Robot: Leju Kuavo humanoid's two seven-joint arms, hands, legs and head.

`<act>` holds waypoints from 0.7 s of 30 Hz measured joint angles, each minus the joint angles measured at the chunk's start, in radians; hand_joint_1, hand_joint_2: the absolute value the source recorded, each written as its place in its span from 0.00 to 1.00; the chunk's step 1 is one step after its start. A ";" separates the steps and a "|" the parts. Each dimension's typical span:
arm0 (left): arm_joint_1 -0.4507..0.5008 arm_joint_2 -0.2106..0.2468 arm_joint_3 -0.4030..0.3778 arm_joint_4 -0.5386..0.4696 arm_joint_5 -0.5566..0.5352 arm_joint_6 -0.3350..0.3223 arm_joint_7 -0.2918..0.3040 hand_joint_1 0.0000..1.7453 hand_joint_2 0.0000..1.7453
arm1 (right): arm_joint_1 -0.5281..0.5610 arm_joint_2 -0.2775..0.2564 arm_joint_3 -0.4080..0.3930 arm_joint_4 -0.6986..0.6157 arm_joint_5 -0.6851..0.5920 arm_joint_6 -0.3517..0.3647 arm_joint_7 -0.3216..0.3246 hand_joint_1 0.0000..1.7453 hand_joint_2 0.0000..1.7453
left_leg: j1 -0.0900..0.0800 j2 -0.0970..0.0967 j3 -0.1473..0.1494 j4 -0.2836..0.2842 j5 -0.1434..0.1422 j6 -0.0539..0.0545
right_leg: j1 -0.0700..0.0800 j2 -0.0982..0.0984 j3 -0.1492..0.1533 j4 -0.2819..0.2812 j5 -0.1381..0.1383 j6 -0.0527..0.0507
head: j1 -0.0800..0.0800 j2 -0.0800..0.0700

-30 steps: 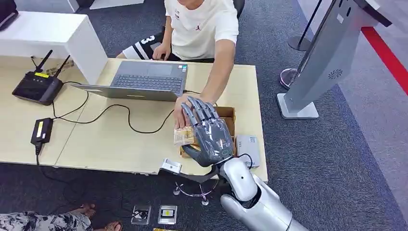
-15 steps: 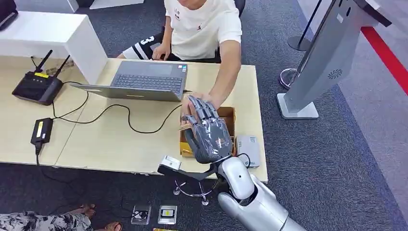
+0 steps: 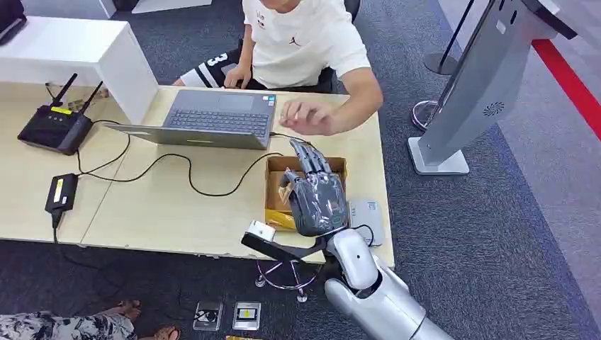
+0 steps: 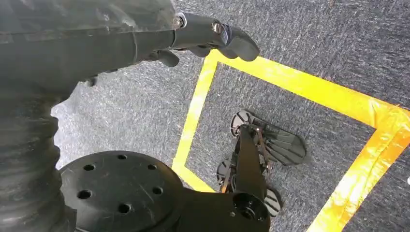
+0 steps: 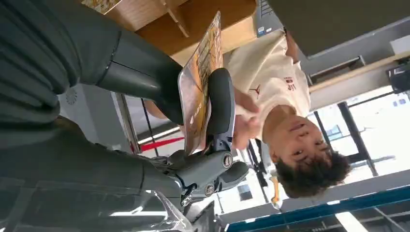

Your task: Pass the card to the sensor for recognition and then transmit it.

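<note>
Above the cardboard box (image 3: 333, 167), the right robot hand (image 3: 317, 198) now pinches the card (image 5: 199, 84) alone; the person's hand (image 3: 306, 117) has withdrawn, so sensing comes next.

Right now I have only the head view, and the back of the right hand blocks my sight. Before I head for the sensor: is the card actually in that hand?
Observer: Yes. In the right wrist view the right hand pinches the card between its thumb and fingers.
Operator: Can you see which face that camera gets?
Observer: An orange printed face is turned towards the wrist camera.
Operator: And the left hand?
Observer: In the left wrist view the left hand holds nothing and hangs over grey carpet marked with yellow tape.
</note>
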 joint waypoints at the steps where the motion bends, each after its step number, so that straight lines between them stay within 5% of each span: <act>1: 0.000 0.000 0.000 0.000 0.000 0.001 0.001 0.00 1.00 | 0.000 0.000 -0.005 0.009 -0.014 -0.014 0.000 1.00 1.00 | 0.000 0.000 0.000 0.000 0.000 0.000 | 0.000 0.000 0.000 0.000 0.000 0.000 | 0.000 0.000; 8: 0.000 0.000 0.000 0.000 0.010 0.020 0.003 0.00 1.00 | 0.000 -0.008 -0.072 0.116 -0.165 -0.151 -0.044 1.00 1.00 | 0.000 0.000 0.000 0.000 0.000 0.000 | 0.000 0.000 0.000 0.000 0.000 0.000 | 0.000 0.000; 21: 0.000 -0.009 0.000 0.000 0.036 0.098 0.017 0.00 1.00 | 0.017 -0.031 -0.206 0.306 -0.545 -0.260 -0.169 1.00 1.00 | 0.000 0.000 0.000 0.000 0.000 0.000 | 0.000 0.000 -0.001 0.000 0.000 0.000 | 0.000 0.000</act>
